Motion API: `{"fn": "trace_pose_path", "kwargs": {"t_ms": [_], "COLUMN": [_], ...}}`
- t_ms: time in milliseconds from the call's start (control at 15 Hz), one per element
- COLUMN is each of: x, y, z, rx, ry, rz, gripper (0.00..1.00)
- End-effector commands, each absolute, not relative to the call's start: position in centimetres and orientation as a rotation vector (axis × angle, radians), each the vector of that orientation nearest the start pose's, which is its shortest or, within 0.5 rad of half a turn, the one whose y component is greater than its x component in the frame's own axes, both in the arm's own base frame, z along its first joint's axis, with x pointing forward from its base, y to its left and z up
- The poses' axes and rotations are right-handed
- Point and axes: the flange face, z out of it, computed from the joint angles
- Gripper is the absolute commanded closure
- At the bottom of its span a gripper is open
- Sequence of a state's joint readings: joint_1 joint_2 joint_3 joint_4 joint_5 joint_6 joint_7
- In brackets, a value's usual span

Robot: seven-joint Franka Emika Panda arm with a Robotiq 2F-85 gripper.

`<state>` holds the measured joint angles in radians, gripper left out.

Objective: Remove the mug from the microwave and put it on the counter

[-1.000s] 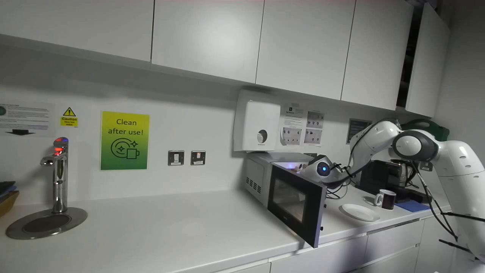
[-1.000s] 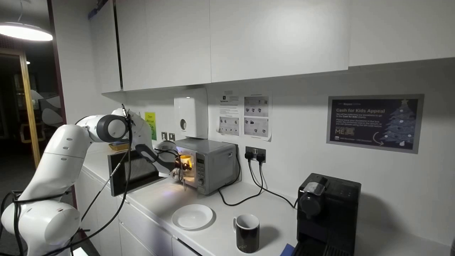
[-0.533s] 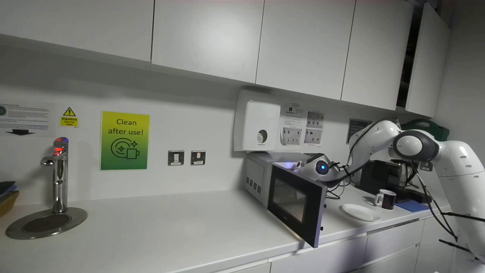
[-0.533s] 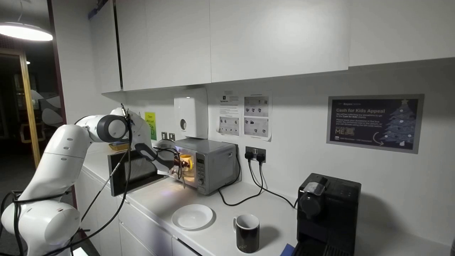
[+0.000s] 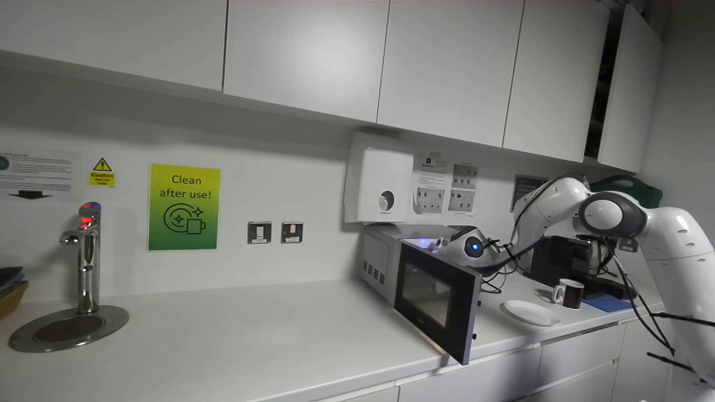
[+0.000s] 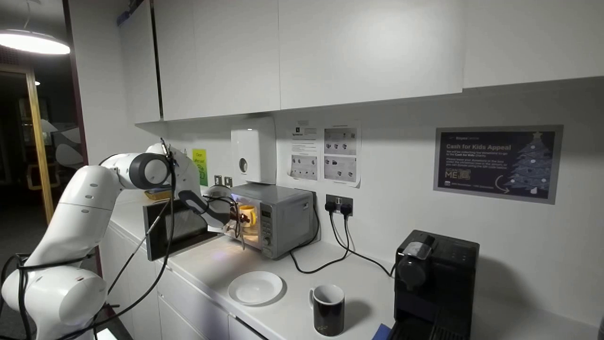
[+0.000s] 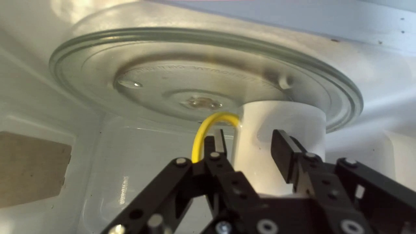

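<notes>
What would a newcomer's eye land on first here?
Probably the white jointed robot arm reaching into the lit, boxy silver-grey microwave in an exterior view. The wrist view then offers a white cylindrical mug with a yellow handle, partly behind the open black end effector. On the wall, the rectangular yellow-green "Clean after use!" poster stands out.

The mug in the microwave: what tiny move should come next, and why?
Probably nudge the gripper rightward in the wrist view before closing: its fingers stand open, and the mug seems off-centre, one finger overlapping its white side, the other over the yellow handle's loop.
</notes>
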<state>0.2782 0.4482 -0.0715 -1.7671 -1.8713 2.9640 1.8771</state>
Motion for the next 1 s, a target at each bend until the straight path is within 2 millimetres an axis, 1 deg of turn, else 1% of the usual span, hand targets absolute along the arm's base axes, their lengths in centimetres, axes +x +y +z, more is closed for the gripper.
{"fn": "trace_pose_path", "kwargs": {"t_ms": [0, 67, 200, 267, 400, 467, 533, 600, 667, 733, 800, 933], "x": [62.9, 62.9, 62.7, 62.7, 62.7, 62.8, 62.9, 63.0, 63.1, 63.1, 63.2, 63.3], "y": [20.0, 19.9, 19.7, 19.5, 19.1, 18.9, 18.6, 18.3, 18.0, 17.7, 17.4, 17.0], "z": [33.4, 33.4, 33.5, 33.6, 33.6, 33.7, 33.7, 33.8, 33.8, 33.8, 33.8, 33.8], "rx": [-2.787, -2.789, -2.792, -2.795, -2.799, -2.803, -2.806, -2.808, -2.81, -2.813, -2.816, -2.821], "ry": [-0.241, -0.238, -0.235, -0.231, -0.23, -0.229, -0.223, -0.215, -0.208, -0.202, -0.193, -0.182], "rz": [-1.543, -1.544, -1.547, -1.551, -1.558, -1.562, -1.569, -1.573, -1.576, -1.578, -1.579, -1.582], "gripper": [0.54, 0.48, 0.43, 0.36, 0.4, 0.38, 0.41, 0.39, 0.42, 0.41, 0.43, 0.42]}}
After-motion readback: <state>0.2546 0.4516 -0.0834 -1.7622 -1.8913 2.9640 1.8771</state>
